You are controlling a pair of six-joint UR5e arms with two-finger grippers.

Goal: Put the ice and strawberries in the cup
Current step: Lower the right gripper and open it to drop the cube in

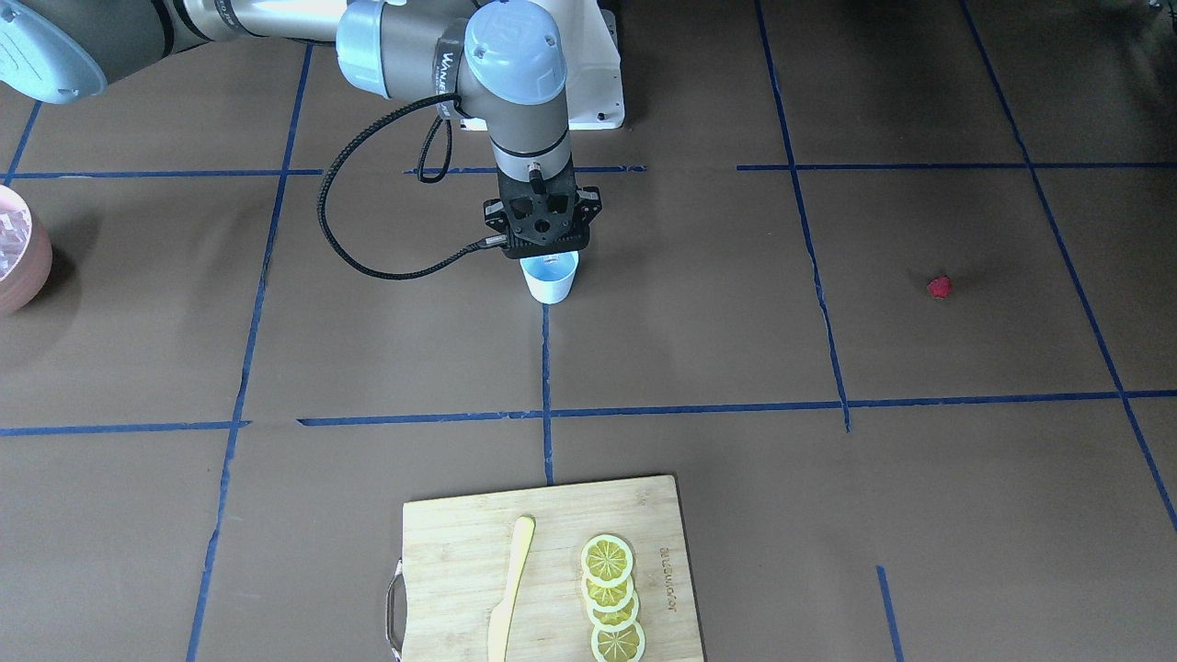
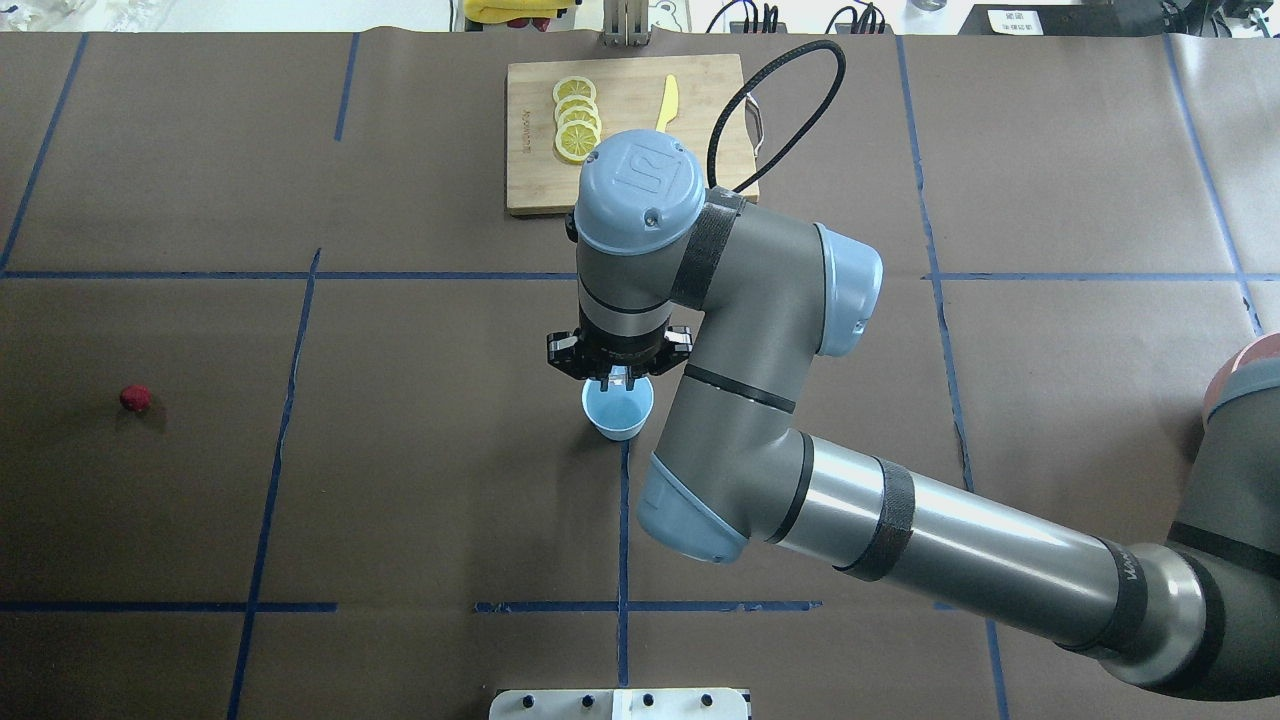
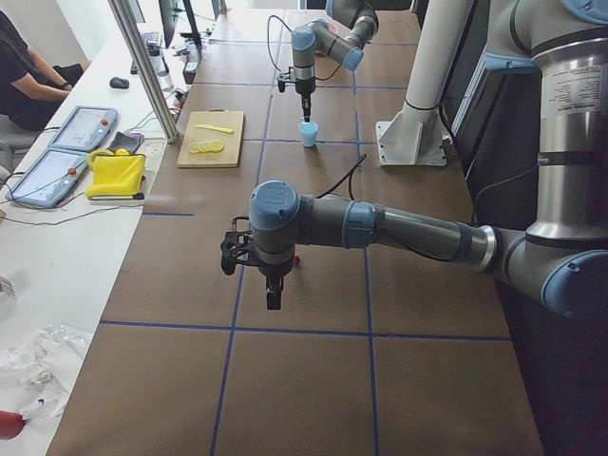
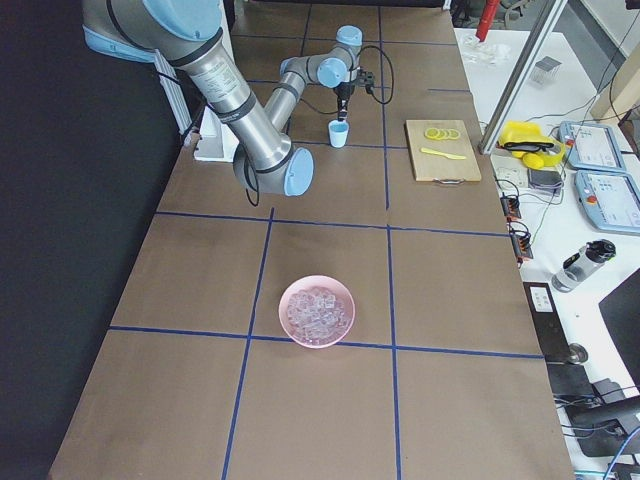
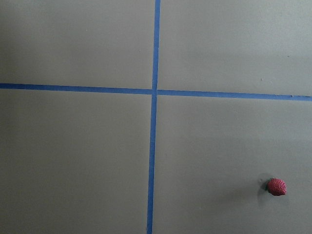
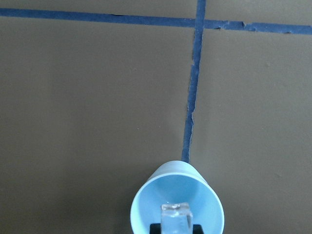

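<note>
The right arm [image 2: 745, 300] is reaching out, wrist pointing straight down, right jaws pinching an ice cube [image 6: 176, 215] at the cup [image 2: 618, 414] mouth. The strawberry [image 1: 939, 287] is lying well apart on the surface [image 1: 386, 349]. The left jaws' state I cannot tell.

The desk [image 1: 699, 303] wears matt brown paper, lightly creased, crossed by blue tape [image 1: 544, 386] with ragged, fraying edges. My right claw [image 2: 620, 382] is matt black. The arm [image 2: 950, 540] behind it is satin grey metal with glossy pale-blue plastic caps, and its cable [image 1: 391, 275] is braided black. The cup [image 6: 151, 204] looks like smooth plastic, faintly shiny inside. The ice [image 6: 176, 216] in my claw is clear and glassy. The strawberry [image 5: 277, 186] is pitted and dull. The board [image 1: 460, 552] is pale, fine-grained wood.
</note>
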